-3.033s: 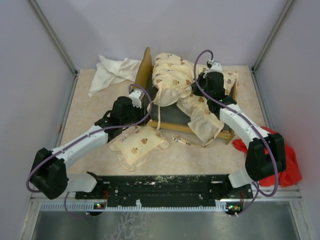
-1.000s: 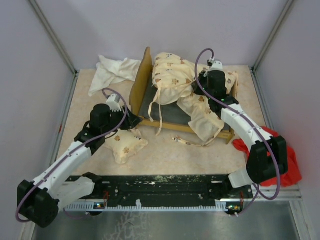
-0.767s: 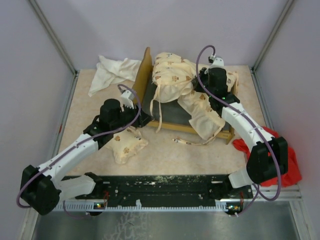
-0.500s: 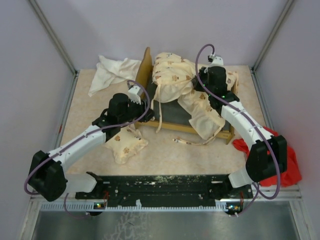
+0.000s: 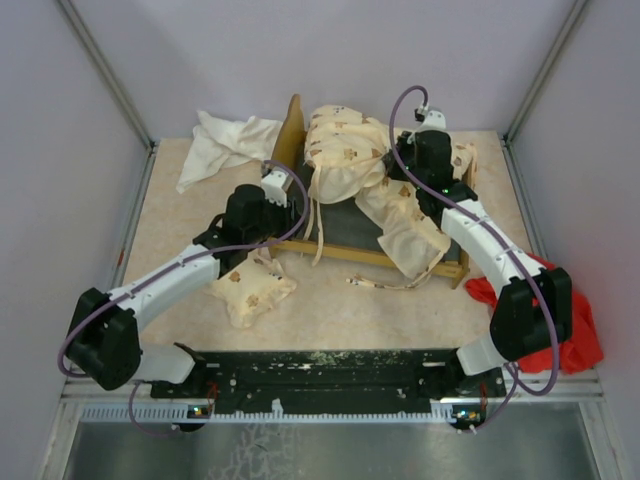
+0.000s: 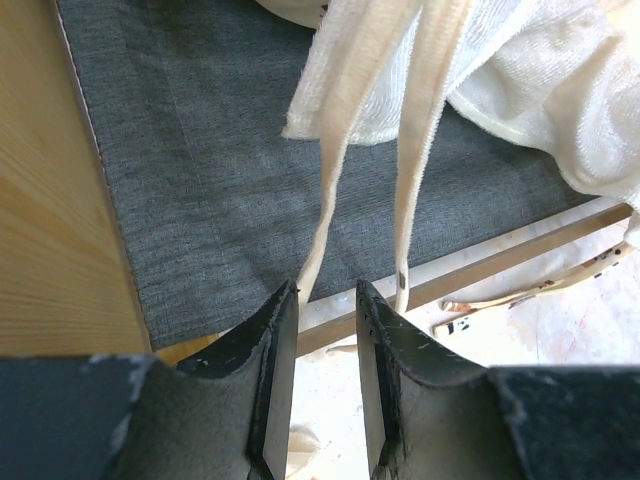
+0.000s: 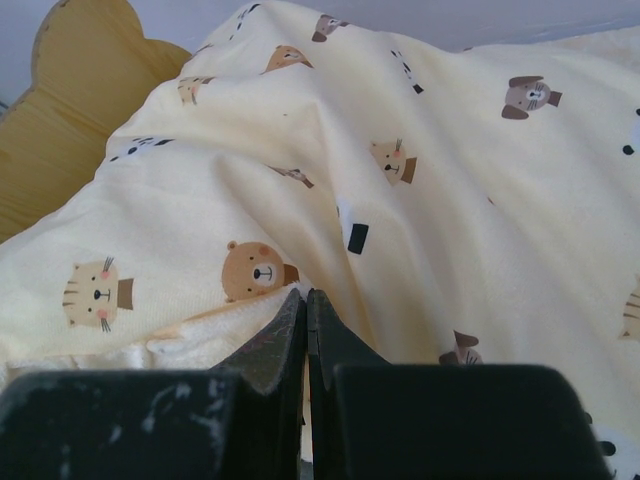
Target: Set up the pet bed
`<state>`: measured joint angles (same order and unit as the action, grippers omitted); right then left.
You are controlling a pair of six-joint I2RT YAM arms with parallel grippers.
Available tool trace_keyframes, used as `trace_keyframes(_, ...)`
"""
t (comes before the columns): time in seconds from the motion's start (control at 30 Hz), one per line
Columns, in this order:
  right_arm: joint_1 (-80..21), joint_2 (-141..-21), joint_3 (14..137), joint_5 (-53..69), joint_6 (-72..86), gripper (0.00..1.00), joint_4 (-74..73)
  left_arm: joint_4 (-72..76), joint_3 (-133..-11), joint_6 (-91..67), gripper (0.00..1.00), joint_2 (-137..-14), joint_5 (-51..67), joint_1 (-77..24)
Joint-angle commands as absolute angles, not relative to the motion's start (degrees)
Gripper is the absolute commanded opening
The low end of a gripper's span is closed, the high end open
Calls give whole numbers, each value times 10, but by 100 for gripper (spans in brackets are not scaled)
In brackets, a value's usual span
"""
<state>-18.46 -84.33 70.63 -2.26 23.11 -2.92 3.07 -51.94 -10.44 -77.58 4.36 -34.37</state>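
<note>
Left tool (image 6: 326, 288) stands narrowly parted over the grey base (image 6: 200, 180) of the bed frame (image 5: 290, 135), a cushion tie (image 6: 328, 200) hanging at its tips. Right tool (image 7: 305, 293) is closed tight, tips against the heaped cushion (image 7: 420, 200) just beyond it. Pillow (image 5: 252, 290) lies near the left tool on the speckled beige bench (image 5: 170, 220), which pale walls (image 5: 330, 50) enclose.

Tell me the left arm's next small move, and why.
Probably open the left gripper wider to take the tie strap: it hangs just beyond the parted jaws over the grey base, while the right gripper holds the cushion bunched up.
</note>
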Motion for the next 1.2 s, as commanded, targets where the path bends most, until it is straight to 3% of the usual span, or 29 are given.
trace_keyframes(0.0,-173,-846,732,-32,228,0,14,45,-528,-96,36,-770,48,-348)
trace_keyframes(0.23,-173,-845,735,-34,224,0,6,82,-431,-135,36,-711,-18,-410)
trace_keyframes(0.43,-173,-841,735,-33,224,0,4,163,-344,-159,42,-698,-58,-441)
trace_keyframes(0.8,-172,-832,735,-36,224,0,0,288,-302,-102,49,-811,-122,-450)
trace_keyframes(1.17,-173,-829,745,-45,195,0,-18,354,-341,-55,56,-934,-207,-450)
